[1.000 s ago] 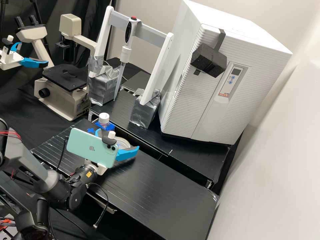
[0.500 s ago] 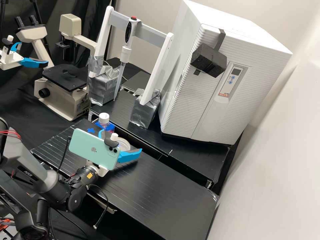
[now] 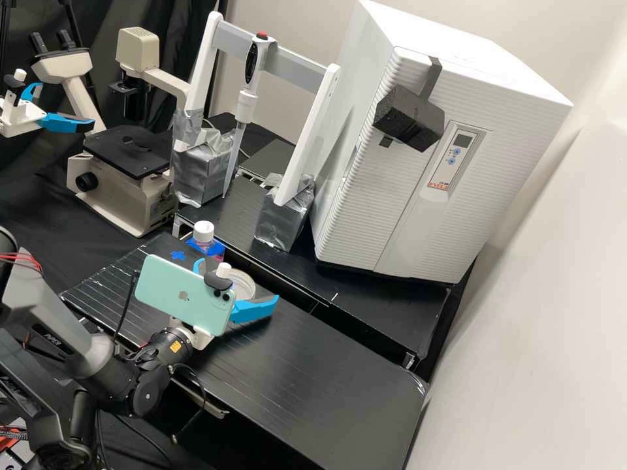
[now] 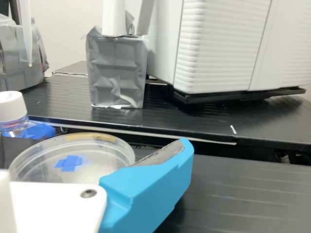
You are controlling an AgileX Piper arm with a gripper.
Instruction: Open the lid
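Apparently, lifting remains undone: the lid (seemingly seated on its dish) is near the bottle, where the gripper, spread open, must yet grip and raise it.

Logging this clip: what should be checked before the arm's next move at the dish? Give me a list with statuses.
1. Gripper open: ok, its blue fingers stand apart.
2. Petri dish between the fingers: ok, by the high view.
3. Fingers at the height of the dish's upper rim: cannot tell.
4. Dish gripped: not ok, the fingers have not closed on it.
5. Dish covered: cannot tell through the clear plastic.
6. Bottle beyond the dish upright and capped: ok.
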